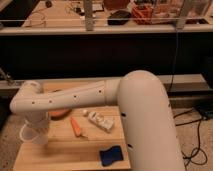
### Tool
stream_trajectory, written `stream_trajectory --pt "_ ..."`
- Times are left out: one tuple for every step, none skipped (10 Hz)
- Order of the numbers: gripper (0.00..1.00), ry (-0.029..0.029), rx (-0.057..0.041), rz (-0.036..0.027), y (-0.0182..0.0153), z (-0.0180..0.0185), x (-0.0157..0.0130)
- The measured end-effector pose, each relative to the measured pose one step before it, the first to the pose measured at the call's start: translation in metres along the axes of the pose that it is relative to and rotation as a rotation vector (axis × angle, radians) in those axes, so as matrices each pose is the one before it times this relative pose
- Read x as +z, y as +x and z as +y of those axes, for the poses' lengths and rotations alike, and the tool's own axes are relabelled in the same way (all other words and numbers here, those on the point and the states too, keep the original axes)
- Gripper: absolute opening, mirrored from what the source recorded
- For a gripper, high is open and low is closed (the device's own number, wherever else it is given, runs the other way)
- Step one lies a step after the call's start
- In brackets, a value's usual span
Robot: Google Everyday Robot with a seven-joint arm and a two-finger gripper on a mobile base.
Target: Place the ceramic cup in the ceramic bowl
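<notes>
Tool (35, 129) sits at the white cup (31, 137), front-left on the wooden surface (65, 149), grip closed on the cup; best to lift the cup clear, then ease it into the orange bowl (59, 113) nearby, half hidden by the arm (75, 97).
</notes>
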Motion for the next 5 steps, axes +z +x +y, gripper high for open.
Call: stream_trajectory --pt "0.02 0.00467 -0.00623 0.00684 0.0035 -0.00437 -0.0139" --pt "0.02 0.01022 0.00182 0.00942 0.00377 -0.00034 -0.00755" --pt "0.02 0.01056 0.01269 0.00574 0.0057 0.00436 -0.00423" --pt "0.02 0.01069 0.02524 0.01168 0.00881 0.01109 -0.00256" --pt "0.02 0.00675 0.01316 0.01262 0.01082 0.01119 -0.00348"
